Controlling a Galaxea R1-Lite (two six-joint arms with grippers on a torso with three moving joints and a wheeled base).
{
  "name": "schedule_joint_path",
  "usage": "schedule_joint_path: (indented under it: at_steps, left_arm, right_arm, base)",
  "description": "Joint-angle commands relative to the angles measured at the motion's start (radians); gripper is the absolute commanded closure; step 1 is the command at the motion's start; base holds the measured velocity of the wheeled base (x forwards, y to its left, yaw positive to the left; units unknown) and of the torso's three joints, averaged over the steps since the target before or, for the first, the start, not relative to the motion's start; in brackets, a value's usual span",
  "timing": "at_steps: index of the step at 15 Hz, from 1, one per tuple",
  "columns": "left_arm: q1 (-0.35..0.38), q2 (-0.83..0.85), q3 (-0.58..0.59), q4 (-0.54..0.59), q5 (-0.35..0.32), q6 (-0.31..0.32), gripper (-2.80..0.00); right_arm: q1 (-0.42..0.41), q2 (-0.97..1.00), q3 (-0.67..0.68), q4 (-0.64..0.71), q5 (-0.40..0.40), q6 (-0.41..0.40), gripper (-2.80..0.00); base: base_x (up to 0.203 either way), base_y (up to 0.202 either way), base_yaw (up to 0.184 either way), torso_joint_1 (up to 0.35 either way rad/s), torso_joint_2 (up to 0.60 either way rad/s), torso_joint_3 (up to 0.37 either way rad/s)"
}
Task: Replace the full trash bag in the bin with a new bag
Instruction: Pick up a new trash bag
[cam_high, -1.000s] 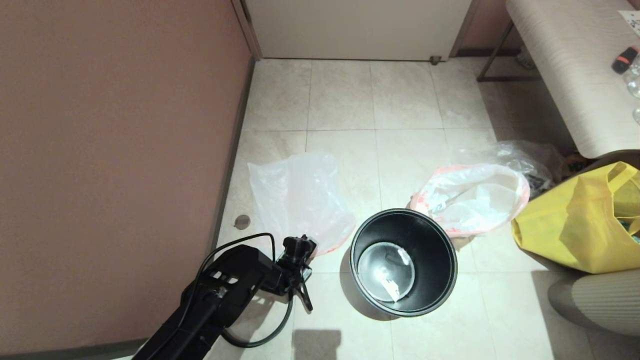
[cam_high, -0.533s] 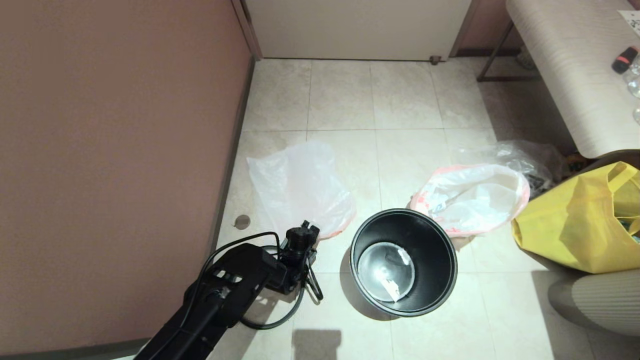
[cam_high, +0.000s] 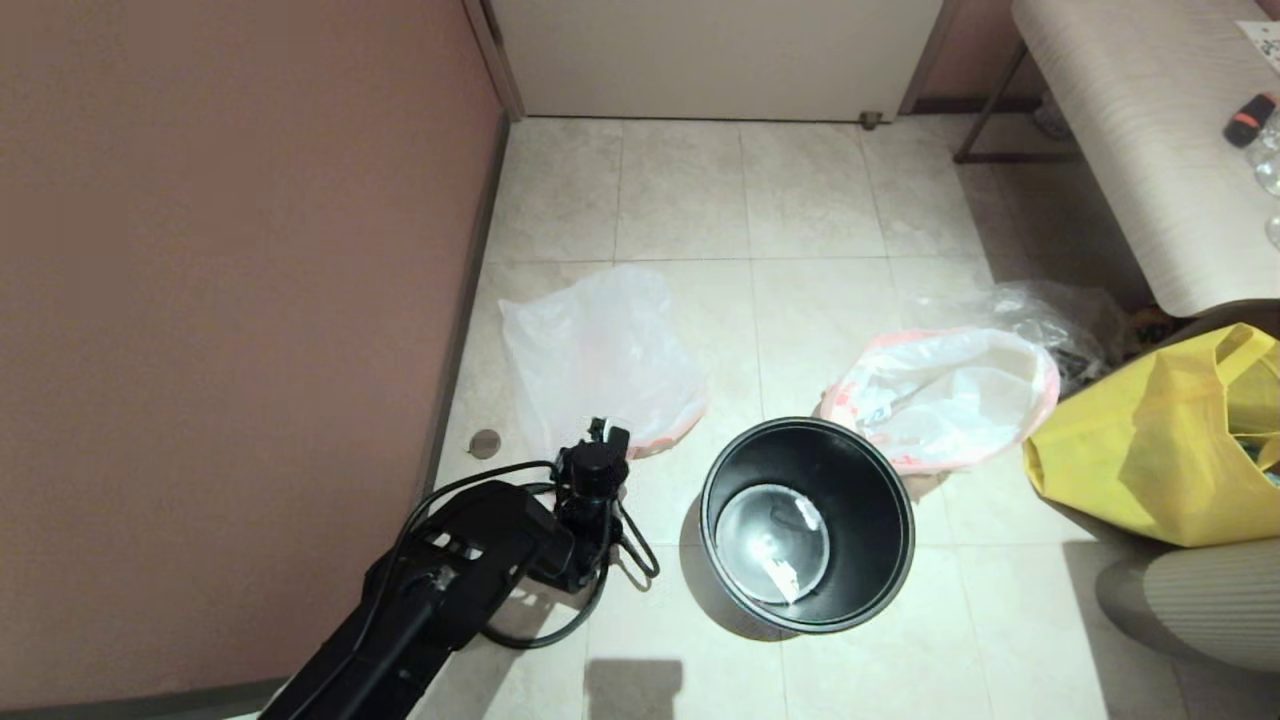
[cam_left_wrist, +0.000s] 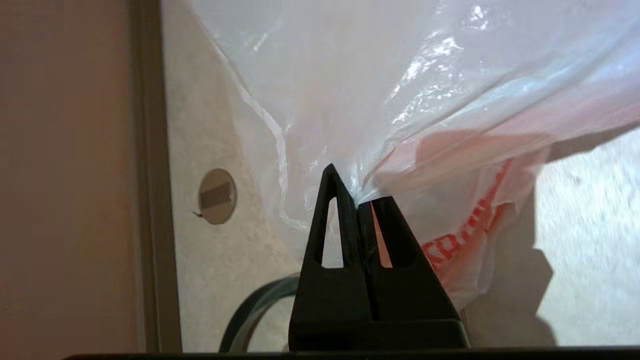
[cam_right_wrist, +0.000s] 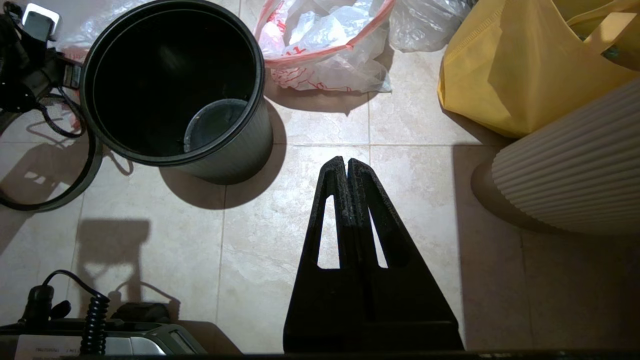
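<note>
left gripper (cam_high: 607, 436): clenched on a fold of the new bag (cam_high: 600, 355), near its pink band; the wrist view shows the fingertips (cam_left_wrist: 334, 186) pressed together with film pinched between them.
what changed: one second ago the gripper was lower in the head view and turned toward the bin; now it sits higher and points to 12 o'clock, and the bag has slid with it toward 12 o'clock and still lies spread out.
meaning for task: i judge the new bag is now caught and being drawn over the floor; lifting and opening it over the bin is not yet done.
right gripper (cam_right_wrist: 347, 165): clenched on nothing, hanging over bare tile at about 5 o'clock of the bin, idle.
bin (cam_high: 806, 523): stands upright on the floor, unlined; on its bottom lie only some small white scraps.
full trash bag (cam_high: 945, 395): already out, on the floor at 1 o'clock of the bin, touching or almost touching its rim; mouth open, crumpled clear plastic inside.
new bag, place: on the tiles at 10 o'clock of the bin, just beside it; nothing shows inside.
yellow bag (cam_high: 1160, 440): at 3 o'clock of the bin, well apart; contents hardly visible.
clear bag (cam_high: 1040, 305): crumpled behind the full trash bag.
</note>
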Motion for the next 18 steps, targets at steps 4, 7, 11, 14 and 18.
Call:
schedule_joint_path:
  at_steps: [4,7,11,14,18]
  left_arm:
    - [-0.005,-0.032,-0.002,-0.059,0.062,0.015,0.0]
    - [-0.015,-0.061,0.012,-0.139,0.109,0.057,0.0]
    - [-0.039,-0.13,0.115,-0.22,0.117,0.076,0.0]
    - [-0.063,-0.222,0.271,-0.291,0.117,0.076,0.0]
    - [-0.106,-0.402,0.554,-0.408,0.127,0.076,0.0]
  right_arm:
    - [0.0,0.001,0.0,0.0,0.0,0.0,0.0]
    - [0.0,0.001,0.0,0.0,0.0,0.0,0.0]
    - [0.0,0.001,0.0,0.0,0.0,0.0,0.0]
    - [0.0,0.001,0.0,0.0,0.0,0.0,0.0]
    - [0.0,0.001,0.0,0.0,0.0,0.0,0.0]
  base:
    - [0.0,0.0,0.0,0.0,0.0,0.0]
    - [0.0,0.0,0.0,0.0,0.0,0.0]
    - [0.0,0.0,0.0,0.0,0.0,0.0]
    - [0.0,0.0,0.0,0.0,0.0,0.0]
    - [0.0,0.0,0.0,0.0,0.0,0.0]
